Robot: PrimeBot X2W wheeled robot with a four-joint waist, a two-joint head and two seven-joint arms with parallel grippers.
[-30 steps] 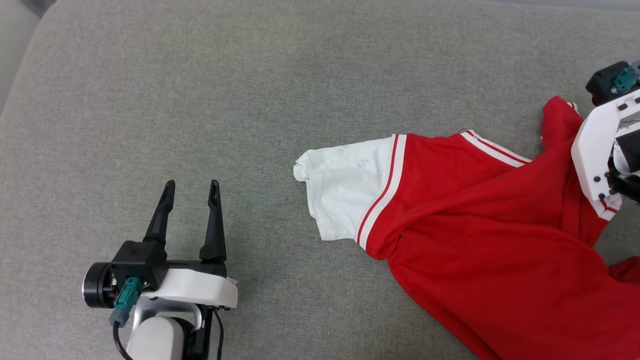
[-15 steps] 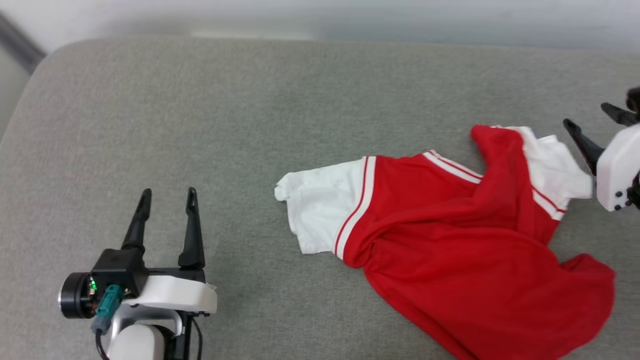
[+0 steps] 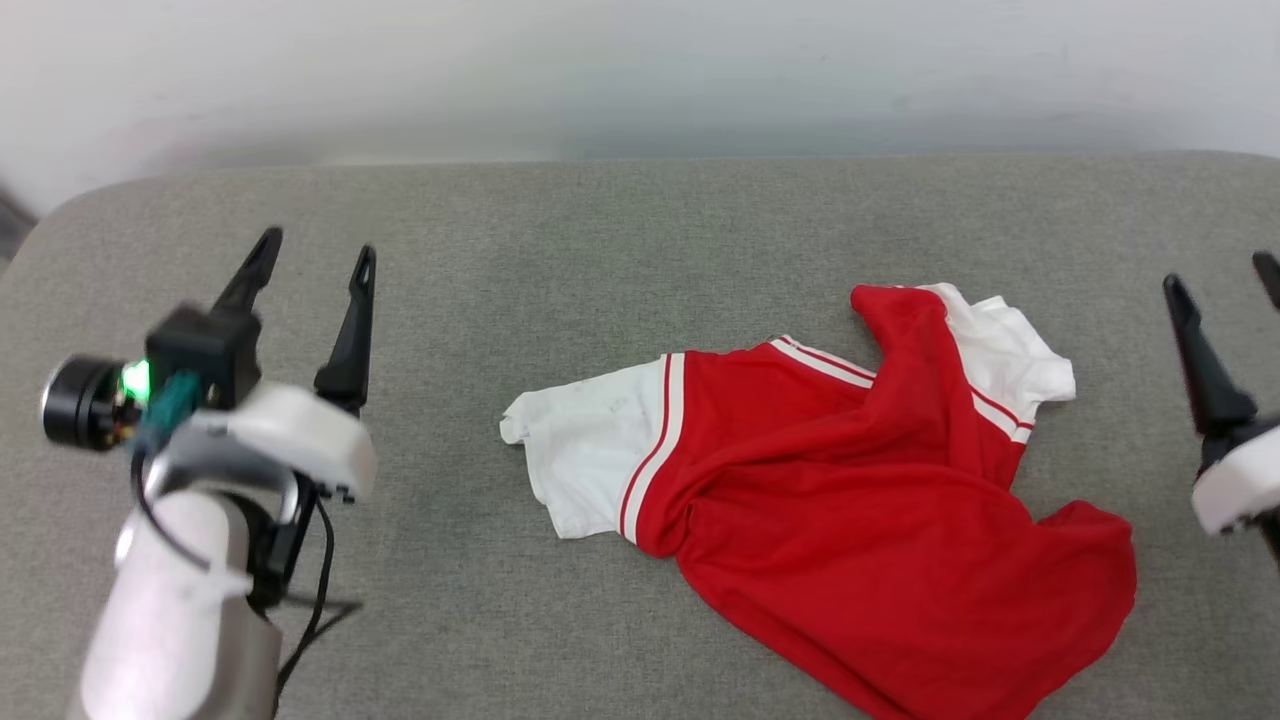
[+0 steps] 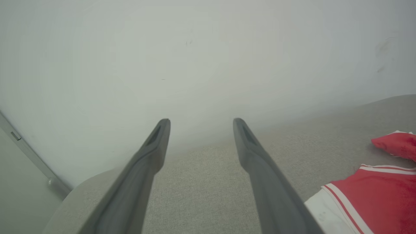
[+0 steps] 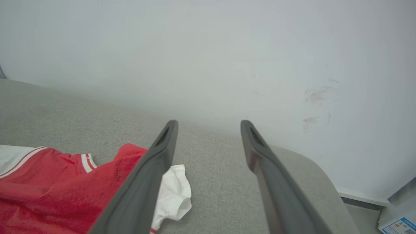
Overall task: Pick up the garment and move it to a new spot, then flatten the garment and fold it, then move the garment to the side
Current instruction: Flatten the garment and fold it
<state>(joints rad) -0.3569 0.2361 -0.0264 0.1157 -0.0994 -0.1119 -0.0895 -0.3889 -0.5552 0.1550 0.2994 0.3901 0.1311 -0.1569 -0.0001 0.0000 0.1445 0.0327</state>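
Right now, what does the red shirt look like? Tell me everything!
The garment is a soft red T-shirt. One white sleeve lies spread out; the other sleeve is partly under a red fold. Red-and-white stripes edge both. It lies crumpled, not flat, on the grey cushion, and nothing else touches it.

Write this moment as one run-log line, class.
garment: crumpled on grey cushion, unheld | left tool: open, clear of garment | right tool: open, clear of garment

Bright, even light; soft shadows; slight motion blur.
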